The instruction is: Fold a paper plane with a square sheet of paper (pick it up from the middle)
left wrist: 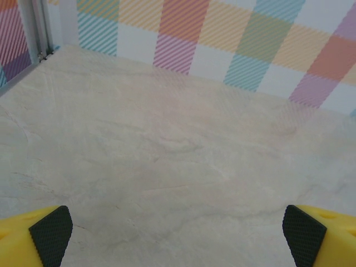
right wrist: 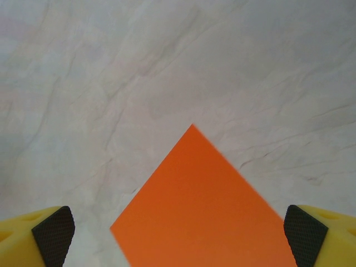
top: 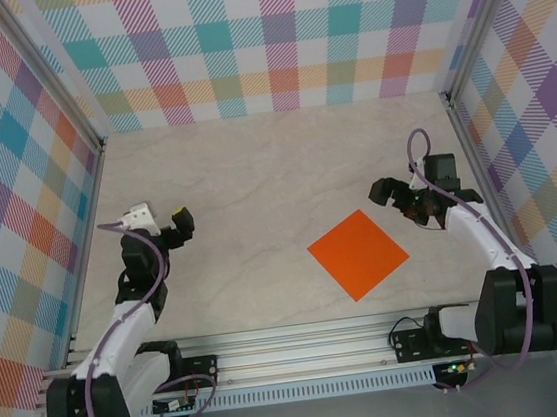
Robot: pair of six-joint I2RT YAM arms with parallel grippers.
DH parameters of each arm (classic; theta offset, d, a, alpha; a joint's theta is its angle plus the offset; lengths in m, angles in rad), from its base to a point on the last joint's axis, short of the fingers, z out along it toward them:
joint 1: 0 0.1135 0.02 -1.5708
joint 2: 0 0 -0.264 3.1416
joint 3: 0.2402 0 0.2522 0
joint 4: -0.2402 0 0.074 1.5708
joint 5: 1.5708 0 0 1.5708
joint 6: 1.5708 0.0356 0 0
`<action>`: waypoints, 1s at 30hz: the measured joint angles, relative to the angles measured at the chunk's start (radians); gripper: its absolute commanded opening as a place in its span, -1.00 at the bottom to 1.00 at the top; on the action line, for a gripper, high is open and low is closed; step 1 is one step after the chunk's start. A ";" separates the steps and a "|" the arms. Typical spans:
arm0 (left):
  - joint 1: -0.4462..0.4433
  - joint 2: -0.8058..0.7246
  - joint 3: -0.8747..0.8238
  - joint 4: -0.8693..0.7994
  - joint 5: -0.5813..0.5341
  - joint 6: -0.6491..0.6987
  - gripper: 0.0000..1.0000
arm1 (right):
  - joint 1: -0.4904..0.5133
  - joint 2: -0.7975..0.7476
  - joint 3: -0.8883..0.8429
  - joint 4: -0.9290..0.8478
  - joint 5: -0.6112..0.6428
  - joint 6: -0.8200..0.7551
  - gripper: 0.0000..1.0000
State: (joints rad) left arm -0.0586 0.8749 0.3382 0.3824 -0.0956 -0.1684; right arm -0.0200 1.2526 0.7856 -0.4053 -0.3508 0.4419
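The thin, bright orange square sheet of paper [top: 358, 255] lies flat on the desk, right of centre, turned corner-on like a diamond. Not a crease in it that I can see: crisp edges, plain matte surface, all four corners down. So nothing is folded yet, there's no paper plane, and the pick-up from the middle hasn't begun; every fold is left to do.

The right end effector [top: 389, 193] hangs just beyond the sheet's far right edge, jaws spread wide and empty. From its wrist camera, yellow fingers with black textured pads [right wrist: 53, 233] frame one pointed corner of the paper below. On the other side, the left end effector [top: 182, 223] sits well apart from the sheet, also wide and holding nothing.

The pale marbled desk [top: 254, 171] looks smooth and hard, so I'd judge a flat sheet tricky to lift off it. Around it stand pastel checked walls [top: 269, 38], with a ribbed aluminium rail [top: 305, 351] along the near edge.
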 measured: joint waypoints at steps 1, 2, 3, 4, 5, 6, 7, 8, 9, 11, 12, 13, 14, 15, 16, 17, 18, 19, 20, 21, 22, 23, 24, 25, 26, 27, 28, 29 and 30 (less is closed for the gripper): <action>0.000 -0.050 0.001 -0.034 -0.014 -0.032 1.00 | 0.000 0.010 0.000 -0.016 -0.039 0.003 0.99; 0.000 -0.083 0.003 -0.061 -0.026 -0.056 1.00 | 0.001 0.015 0.000 -0.028 -0.069 0.007 0.98; 0.000 -0.122 0.007 -0.097 -0.039 -0.089 1.00 | 0.001 0.016 -0.004 -0.038 -0.102 0.008 0.97; 0.000 -0.154 0.011 -0.130 -0.049 -0.121 1.00 | 0.003 0.011 -0.010 -0.045 -0.129 0.011 0.97; 0.000 -0.177 0.016 -0.162 -0.057 -0.151 1.00 | 0.006 0.005 -0.018 -0.049 -0.149 0.011 0.97; 0.000 -0.199 0.023 -0.199 -0.066 -0.185 1.00 | 0.009 -0.006 -0.028 -0.057 -0.166 0.011 0.96; 0.000 -0.217 0.029 -0.230 -0.078 -0.219 1.00 | 0.011 -0.019 -0.040 -0.067 -0.180 0.011 0.95; 0.000 -0.232 0.036 -0.272 -0.090 -0.261 1.00 | 0.014 -0.034 -0.051 -0.082 -0.193 0.010 0.94; 0.000 -0.244 0.045 -0.315 -0.101 -0.304 1.00 | 0.015 -0.048 -0.063 -0.097 -0.207 0.011 0.93; 0.000 -0.252 0.066 -0.400 -0.095 -0.366 1.00 | 0.020 -0.069 -0.079 -0.121 -0.229 0.012 0.91; 0.000 -0.249 0.084 -0.450 -0.079 -0.387 1.00 | 0.023 -0.076 -0.087 -0.132 -0.237 0.013 0.87; 0.000 -0.245 0.104 -0.499 -0.063 -0.401 1.00 | 0.026 -0.079 -0.093 -0.141 -0.243 0.015 0.86; 0.000 -0.239 0.127 -0.549 -0.043 -0.413 1.00 | 0.031 -0.082 -0.101 -0.149 -0.252 0.019 0.83; 0.000 -0.233 0.150 -0.595 -0.019 -0.418 1.00 | 0.037 -0.084 -0.106 -0.160 -0.261 0.019 0.81; 0.000 -0.229 0.164 -0.626 0.001 -0.420 1.00 | 0.045 -0.086 -0.113 -0.167 -0.266 0.018 0.82; 0.000 -0.225 0.177 -0.659 0.030 -0.423 1.00 | 0.057 -0.093 -0.122 -0.173 -0.269 0.018 0.81; 0.000 -0.225 0.183 -0.681 0.060 -0.423 1.00 | 0.068 -0.107 -0.136 -0.174 -0.269 0.015 0.79; 0.000 -0.225 0.183 -0.700 0.087 -0.423 1.00 | 0.077 -0.124 -0.153 -0.173 -0.268 0.015 0.79; 0.000 -0.227 0.182 -0.723 0.113 -0.422 1.00 | 0.085 -0.140 -0.172 -0.172 -0.268 0.015 0.79; 0.000 -0.230 0.182 -0.749 0.142 -0.422 1.00 | 0.096 -0.154 -0.195 -0.172 -0.268 0.016 0.79; 0.000 -0.238 0.182 -0.777 0.167 -0.421 1.00 | 0.109 -0.163 -0.217 -0.171 -0.267 0.023 0.78; 0.000 -0.249 0.182 -0.804 0.189 -0.419 1.00 | 0.122 -0.165 -0.233 -0.171 -0.265 0.029 0.78; 0.000 -0.263 0.182 -0.830 0.211 -0.419 1.00 | 0.145 -0.165 -0.250 -0.168 -0.260 0.040 0.78; 0.000 -0.281 0.180 -0.855 0.235 -0.420 1.00 | 0.172 -0.161 -0.263 -0.164 -0.256 0.049 0.78; 0.000 -0.297 0.176 -0.865 0.254 -0.423 1.00 | 0.196 -0.156 -0.269 -0.162 -0.250 0.053 0.79; 0.000 -0.317 0.171 -0.879 0.274 -0.425 1.00 | 0.227 -0.147 -0.271 -0.159 -0.242 0.061 0.79; 0.000 -0.334 0.164 -0.890 0.289 -0.428 1.00 | 0.251 -0.138 -0.272 -0.151 -0.234 0.068 0.79; 0.000 -0.345 0.161 -0.900 0.297 -0.434 1.00 | 0.269 -0.132 -0.275 -0.142 -0.229 0.075 0.79; 0.000 -0.351 0.157 -0.908 0.304 -0.439 1.00 | 0.284 -0.126 -0.282 -0.126 -0.224 0.079 0.79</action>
State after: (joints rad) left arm -0.0586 0.5236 0.4950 -0.5255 0.2085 -0.6071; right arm 0.2642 1.1271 0.5037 -0.5312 -0.5747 0.5205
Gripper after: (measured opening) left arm 0.998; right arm 0.895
